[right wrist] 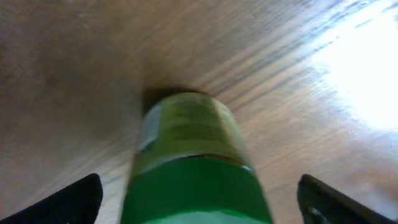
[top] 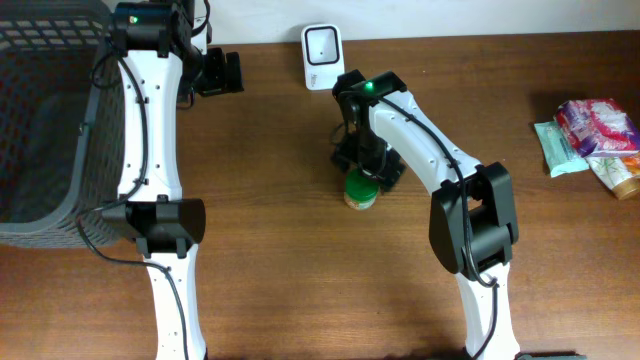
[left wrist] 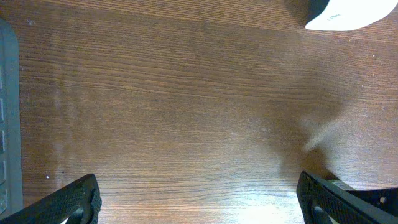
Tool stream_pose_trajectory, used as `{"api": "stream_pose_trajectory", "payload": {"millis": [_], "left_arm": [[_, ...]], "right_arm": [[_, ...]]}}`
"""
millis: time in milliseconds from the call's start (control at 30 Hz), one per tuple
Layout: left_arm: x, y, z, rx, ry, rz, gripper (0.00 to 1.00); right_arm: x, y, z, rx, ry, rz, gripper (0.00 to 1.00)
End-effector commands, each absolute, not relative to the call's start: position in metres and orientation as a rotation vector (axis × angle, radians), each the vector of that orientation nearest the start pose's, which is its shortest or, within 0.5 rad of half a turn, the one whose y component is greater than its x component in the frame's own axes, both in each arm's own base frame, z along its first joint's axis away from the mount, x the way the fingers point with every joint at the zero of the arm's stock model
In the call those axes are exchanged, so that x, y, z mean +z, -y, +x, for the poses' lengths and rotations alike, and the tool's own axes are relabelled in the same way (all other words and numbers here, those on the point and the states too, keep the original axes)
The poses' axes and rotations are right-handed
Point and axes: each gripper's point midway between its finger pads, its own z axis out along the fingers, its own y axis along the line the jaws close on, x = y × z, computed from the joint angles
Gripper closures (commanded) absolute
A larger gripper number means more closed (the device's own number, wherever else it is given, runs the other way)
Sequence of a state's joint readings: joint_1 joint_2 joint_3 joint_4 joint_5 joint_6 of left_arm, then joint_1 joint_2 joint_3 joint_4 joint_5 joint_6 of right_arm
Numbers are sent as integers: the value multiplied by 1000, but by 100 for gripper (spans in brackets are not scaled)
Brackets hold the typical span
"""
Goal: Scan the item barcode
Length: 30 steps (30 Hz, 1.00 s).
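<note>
The item is a small jar (top: 362,190) with a green lid and a yellow-green label, standing upright mid-table. My right gripper (top: 366,168) hangs directly over it. In the right wrist view the jar (right wrist: 189,140) rises between the two black fingertips, with a gap on each side, so the right gripper (right wrist: 199,199) is open around it and not touching. The white barcode scanner (top: 322,46) stands at the table's far edge, behind the jar. My left gripper (top: 220,72) is open over bare wood at the far left; its wrist view shows the left gripper (left wrist: 199,199) empty and the scanner's corner (left wrist: 348,14).
A dark mesh basket (top: 45,120) fills the left side of the table. Several snack packets (top: 592,135) lie at the far right edge. The right arm's elbow (top: 472,215) juts out to the right of the jar.
</note>
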<state>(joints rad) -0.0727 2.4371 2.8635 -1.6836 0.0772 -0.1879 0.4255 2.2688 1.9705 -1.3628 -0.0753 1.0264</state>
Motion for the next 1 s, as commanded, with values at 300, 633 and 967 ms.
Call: {"api": "stream_pose_trajectory", "payload": {"millis": [300, 633, 967], "left_arm": [[210, 51, 491, -164, -2827, -140, 1], [210, 51, 491, -164, -2827, -140, 1], [210, 51, 491, -164, -2827, -140, 1]], "right_arm": [[75, -178, 396, -34, -3076, -628, 28], [98, -148, 360, -299, -3128, 748, 1], [75, -176, 370, -91, -2967, 1283, 1]]}}
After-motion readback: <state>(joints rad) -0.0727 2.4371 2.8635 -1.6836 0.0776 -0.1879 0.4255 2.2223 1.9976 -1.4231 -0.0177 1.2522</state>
